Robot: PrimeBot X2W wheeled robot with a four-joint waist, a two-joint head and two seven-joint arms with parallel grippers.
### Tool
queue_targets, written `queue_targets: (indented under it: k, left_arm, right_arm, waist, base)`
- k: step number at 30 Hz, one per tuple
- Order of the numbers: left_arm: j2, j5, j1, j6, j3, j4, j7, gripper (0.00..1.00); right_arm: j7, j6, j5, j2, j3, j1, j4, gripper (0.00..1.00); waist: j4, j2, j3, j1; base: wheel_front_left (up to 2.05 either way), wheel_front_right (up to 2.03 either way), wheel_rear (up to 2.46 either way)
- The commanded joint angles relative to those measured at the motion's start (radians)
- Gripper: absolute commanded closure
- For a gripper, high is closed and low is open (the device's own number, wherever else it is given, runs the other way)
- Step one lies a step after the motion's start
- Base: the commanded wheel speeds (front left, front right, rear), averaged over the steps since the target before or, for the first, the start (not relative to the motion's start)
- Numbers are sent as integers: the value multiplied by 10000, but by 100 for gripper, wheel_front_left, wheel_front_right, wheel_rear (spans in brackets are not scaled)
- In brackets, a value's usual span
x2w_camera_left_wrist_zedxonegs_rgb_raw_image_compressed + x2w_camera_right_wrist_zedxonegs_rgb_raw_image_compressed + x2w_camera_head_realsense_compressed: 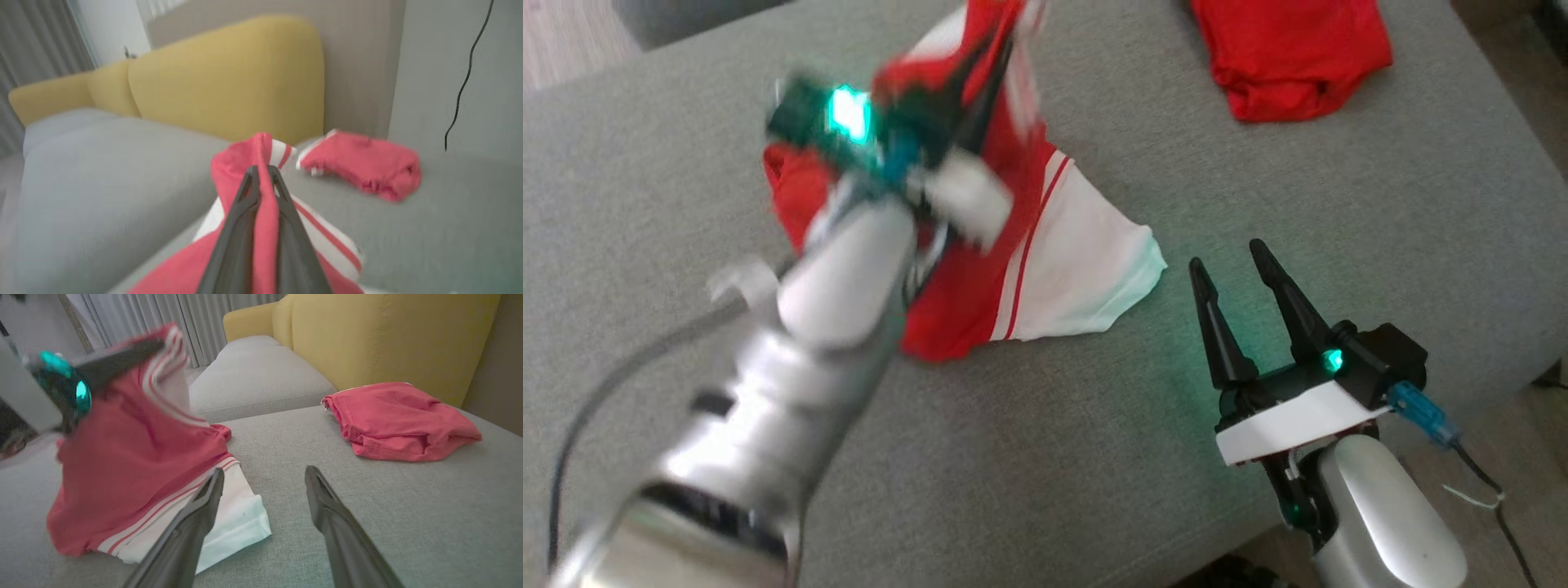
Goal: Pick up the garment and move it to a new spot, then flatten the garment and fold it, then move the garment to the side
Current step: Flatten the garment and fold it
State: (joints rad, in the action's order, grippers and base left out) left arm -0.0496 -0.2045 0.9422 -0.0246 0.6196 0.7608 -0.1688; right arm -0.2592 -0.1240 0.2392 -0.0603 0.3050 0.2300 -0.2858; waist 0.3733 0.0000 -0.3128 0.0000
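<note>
While the left gripper (pixel 261 169) pinches the garment (pixel 980 294) by its lifted top, the white hem lies just left of the right gripper (pixel 1227 253) (spread, empty)

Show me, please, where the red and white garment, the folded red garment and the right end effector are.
red and white garment (pixel 1078 278), head view, on its white panel.
folded red garment (pixel 1290 57), head view, middle of the bundle.
right end effector (pixel 1227 253), head view, midway between its open fingertips.
</note>
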Motion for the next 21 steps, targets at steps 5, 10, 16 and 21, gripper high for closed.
queue_targets:
  k: [5, 10, 16, 21]
  left_arm:
    - [-14, -1417, 2252, -396, -586, -2144, -208, 100]
    - [-21, -2892, 3192, -50, -1332, -3823, -24, 100]
    - [-1101, -4208, 740, 453, -2637, -4501, 531, 100]
    - [-1880, -4972, -2512, 274, -3047, -3401, 392, 23]
  right_arm:
    - [-26, -67, 59, 99, 88, -228, 315, 0]
    - [-26, -67, -88, 99, -113, -306, 354, 0]
    - [-26, -67, -263, 100, -247, -390, 344, 0]
    - [-26, -67, -421, 100, -293, -325, 305, 0]
  waist:
    - [-15, 0, 431, 0]
    - [-490, 0, 571, 0]
    - [-1181, 0, 643, 0]
    - [-1619, 0, 446, 0]
  base:
    - [0, 0, 0]
    - [0, 0, 0]
    - [0, 0, 0]
    - [0, 0, 0]
